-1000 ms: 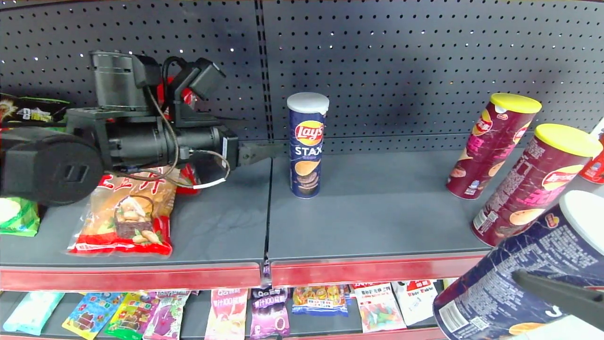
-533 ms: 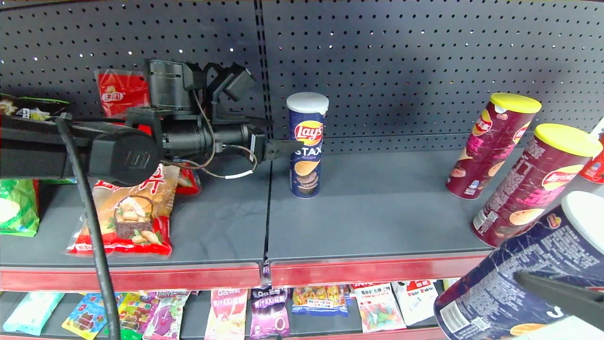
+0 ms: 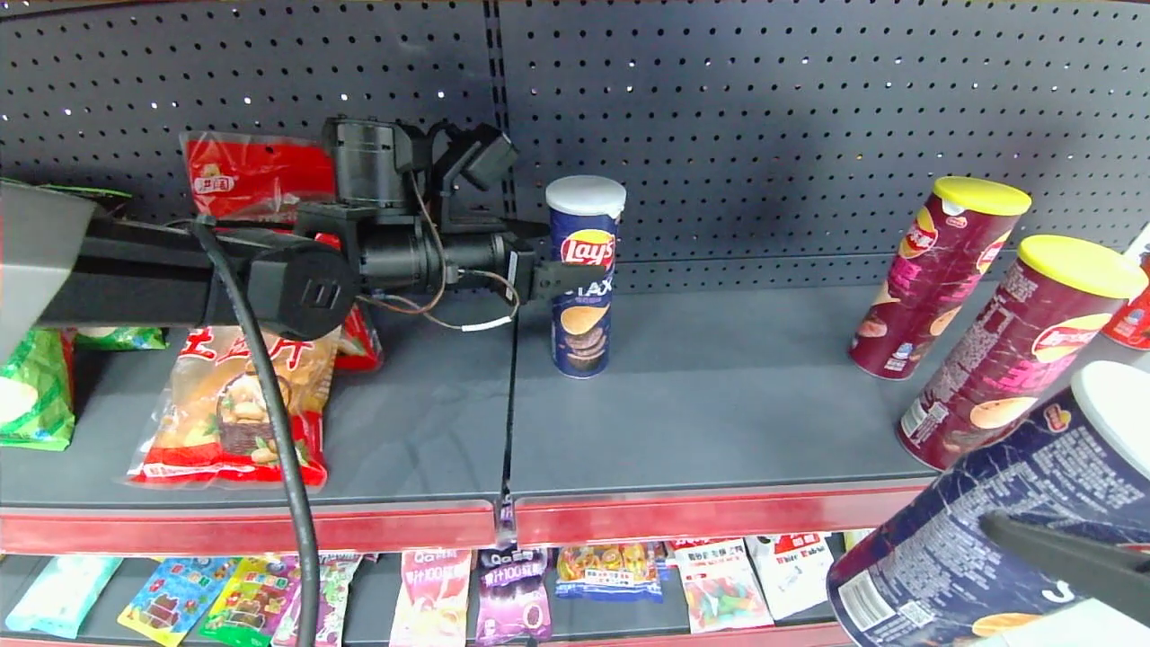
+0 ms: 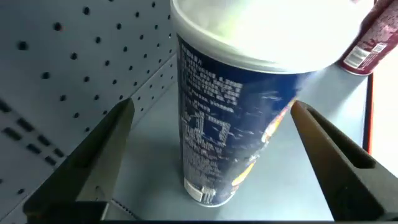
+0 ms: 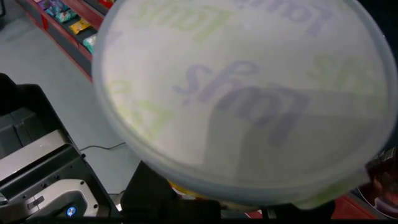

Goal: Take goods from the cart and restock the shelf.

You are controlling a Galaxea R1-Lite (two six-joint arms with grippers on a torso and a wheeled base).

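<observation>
Shelf (image 3: 719, 422) grey, red-lipped; pegboard (image 3: 809, 117) behind, seemingly metal.

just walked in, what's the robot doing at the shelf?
The left gripper is open, one finger on each side of an upright dark blue cylindrical chip can with a white lid. The can stands on the grey metal shelf, and the fingers are clear of it. The right gripper holds a second dark blue chip can, tilted, in front of the shelf on the robot's right.

I see the round translucent white plastic lid (image 5: 242, 93) of a can (image 5: 185, 188) close up; beyond it lie grey floor (image 5: 56, 87), a red shelf edge (image 5: 65, 38) and snack packets (image 5: 82, 26).
</observation>
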